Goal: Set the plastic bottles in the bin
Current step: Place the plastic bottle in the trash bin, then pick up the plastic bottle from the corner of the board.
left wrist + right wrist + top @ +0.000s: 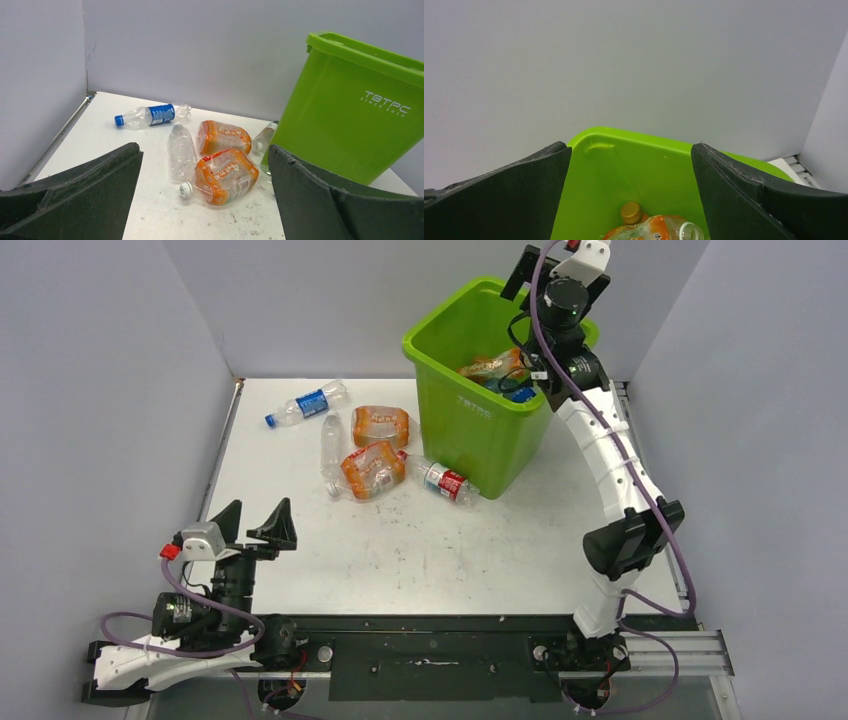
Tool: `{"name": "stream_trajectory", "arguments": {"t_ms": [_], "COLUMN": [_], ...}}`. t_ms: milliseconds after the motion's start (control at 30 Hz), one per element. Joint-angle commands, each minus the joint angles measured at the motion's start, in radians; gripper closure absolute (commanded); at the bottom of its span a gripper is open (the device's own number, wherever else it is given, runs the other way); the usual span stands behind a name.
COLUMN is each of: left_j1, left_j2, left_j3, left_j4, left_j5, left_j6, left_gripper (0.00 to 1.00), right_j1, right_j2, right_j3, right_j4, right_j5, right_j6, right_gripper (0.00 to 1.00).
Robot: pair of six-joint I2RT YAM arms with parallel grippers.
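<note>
Top external view: right claw point(629, 148) hung over the lime-green bin point(470, 415) at the far right of the bench point(420, 560). Its jaws were spread wide, with nothing between them and nothing touched. Right wrist view looked past the fingers at the bin's far wall. An orange-label bottle point(649, 231) and a gold cap point(631, 212) lay inside, below the claw.

Left claw point(258, 516) hung well above the near-left of the bench, also wide open and empty, well apart from every bottle.

Five bottles lay on the bench, left of the bin:
- blue-label bottle point(305, 404), farthest back
- clear bottle point(331, 445)
- far orange bottle point(380, 425)
- near orange bottle point(372, 470)
- red-label bottle point(441, 480), against the bin's foot

Risks, my read:
- The right arm reached over the rim. Pulling out low or sideways could clip the rim and shove or tip the bin.
- The red-label bottle sat tight to the bin wall, leaving little room for a finger on that side. A claw could jam the wall or just push the bottle along it.
- The clear bottle lay just beside the near orange bottle, maybe touching. Grabbing one could drag the other.
- The plastic was crushed and slick, so an off-centre pinch could squirt a bottle out and send it rolling.
</note>
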Motion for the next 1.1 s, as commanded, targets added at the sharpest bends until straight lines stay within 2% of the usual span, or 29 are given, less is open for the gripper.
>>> {"name": "stream_trajectory", "arguments": {"t_ms": [0,133,233,300,400,467,500,600,633,700,733,800,867,967,1067], "left_j1": [-0.005,-0.007,-0.005,0.003,0.077,0.226,0.339,0.784,0.926,1.163,1.232,1.320,1.356,1.358,1.393], "left_j2": [0.000,0.098,0.197,0.275,0.413,0.549,0.617,0.833,0.897,1.006,1.058,1.154,1.258,1.424,1.572], "left_j3": [0.027,0.064,0.080,0.109,0.217,0.332,0.397,0.577,0.622,0.647,0.644,0.631,0.626,0.668,0.720], "left_j4": [0.022,-0.071,-0.053,-0.066,-0.232,-0.432,-0.551,-0.789,-0.819,-0.789,-0.741,-0.627,-0.505,-0.375,-0.314], "left_j5": [-0.034,-0.065,-0.150,-0.155,-0.086,0.052,0.178,0.626,0.768,0.964,1.041,1.124,1.148,1.079,0.987], "left_j6": [0.002,-0.084,-0.129,-0.169,-0.333,-0.506,-0.618,-0.881,-0.946,-1.091,-1.156,-1.328,-1.462,-1.602,-1.732], "left_gripper": [0.04,0.04,0.04,0.04,0.04,0.04,0.04,0.04,0.04,0.04,0.04,0.04,0.04,0.04,0.04], "right_j1": [0.043,0.170,0.245,0.280,0.306,0.310,0.310,0.315,0.316,0.325,0.329,0.334,0.338,0.343,0.348], "right_j2": [-0.121,-0.287,-0.464,-0.572,-0.710,-0.783,-0.812,-0.861,-0.872,-0.903,-0.924,-0.977,-1.031,-1.098,-1.147], "right_j3": [-0.019,-0.207,-0.397,-0.542,-0.747,-0.875,-0.917,-0.983,-0.998,-1.048,-1.082,-1.165,-1.249,-1.340,-1.386], "right_j4": [0.035,0.125,0.173,0.195,0.216,0.229,0.234,0.219,0.211,0.213,0.218,0.252,0.283,0.309,0.304], "right_j5": [-0.069,-0.046,-0.070,-0.110,-0.186,-0.256,-0.295,-0.430,-0.472,-0.543,-0.565,-0.603,-0.623,-0.654,-0.668], "right_j6": [0.074,0.053,0.089,0.122,0.178,0.205,0.215,0.234,0.238,0.252,0.260,0.282,0.307,0.322,0.304], "right_gripper": [0.05,0.04,0.04,0.04,0.04,0.04,0.04,0.04,0.04,0.04,0.04,0.04,0.04,0.04,0.04]}}
